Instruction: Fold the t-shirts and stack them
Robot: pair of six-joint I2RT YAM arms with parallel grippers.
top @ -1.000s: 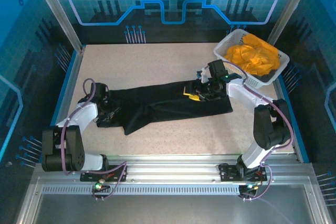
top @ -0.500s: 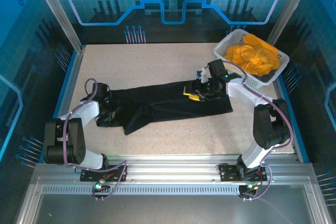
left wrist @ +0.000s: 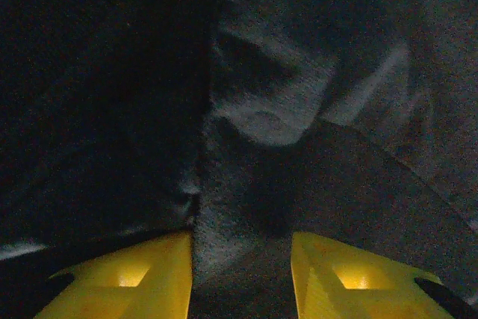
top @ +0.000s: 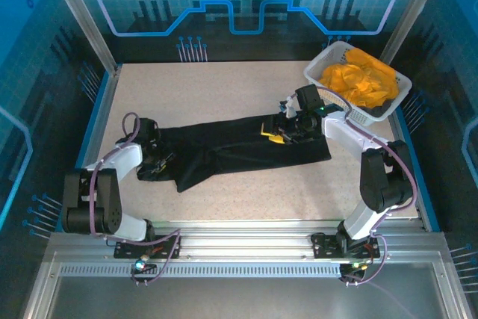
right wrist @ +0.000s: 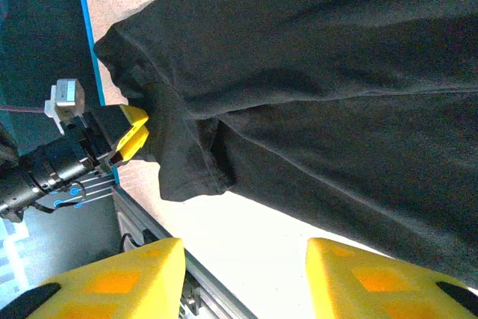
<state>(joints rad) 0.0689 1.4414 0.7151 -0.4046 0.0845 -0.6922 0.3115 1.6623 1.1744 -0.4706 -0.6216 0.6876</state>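
A black t-shirt (top: pixel 231 151) lies stretched in a long band across the table, left to right. My left gripper (top: pixel 154 163) sits low at its left end. In the left wrist view a ridge of the black cloth (left wrist: pixel 246 110) fills the gap between the yellow fingers (left wrist: pixel 149 278), which are part open. My right gripper (top: pixel 275 134) hovers over the shirt's right part. It stands open, with bare table between its fingers (right wrist: pixel 112 278). The right wrist view looks along the shirt (right wrist: pixel 314 72) to the left gripper (right wrist: pixel 133 134). Orange-yellow t-shirts (top: pixel 360 81) are heaped in the basket.
The white lattice basket (top: pixel 321 59) stands at the back right corner, close to the right arm's wrist. Speckled table (top: pixel 239 91) lies bare behind the shirt and in front of it. A metal rail (top: pixel 246 231) runs along the near edge, blue walls on both sides.
The left arm's elbow has swung inward and its gripper has shifted slightly on the shirt's left end, its jaws closing a little. The right arm and the shirt have hardly moved.
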